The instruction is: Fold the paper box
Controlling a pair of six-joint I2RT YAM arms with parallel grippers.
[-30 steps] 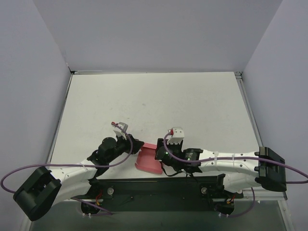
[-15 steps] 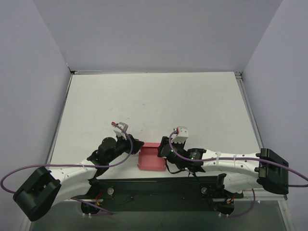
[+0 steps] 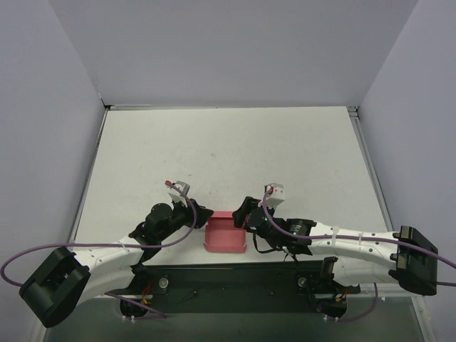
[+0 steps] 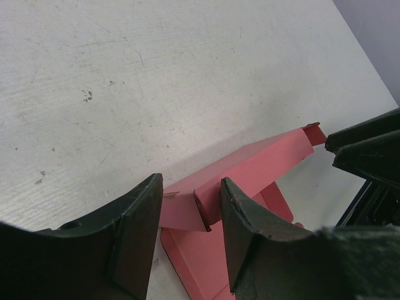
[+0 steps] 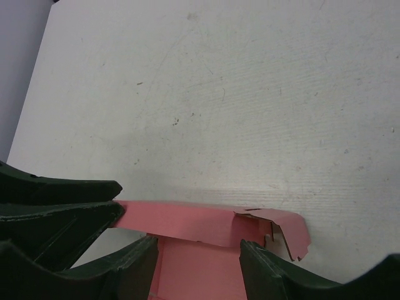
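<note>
The paper box (image 3: 225,235) is a pink-red card tray with raised walls, lying flat on the white table near the front edge, between both grippers. My left gripper (image 3: 204,216) is at its left end. In the left wrist view (image 4: 190,187) its fingers are closed on the box's (image 4: 250,165) left corner, with the far wall and a folded tab pinched between them. My right gripper (image 3: 244,214) is at the box's right end. In the right wrist view (image 5: 197,244) it is open, with the box floor (image 5: 200,269) between its fingers and a ragged side flap (image 5: 289,230) outside the right finger.
The white table (image 3: 228,149) stretches back to grey walls on three sides. The black base plate (image 3: 228,279) of the arms runs along the near edge just in front of the box. Purple cables loop off both arms.
The box went from lying askew to lying square with the front edge. My right gripper shifted slightly toward the back of the table. My left gripper stayed still.
</note>
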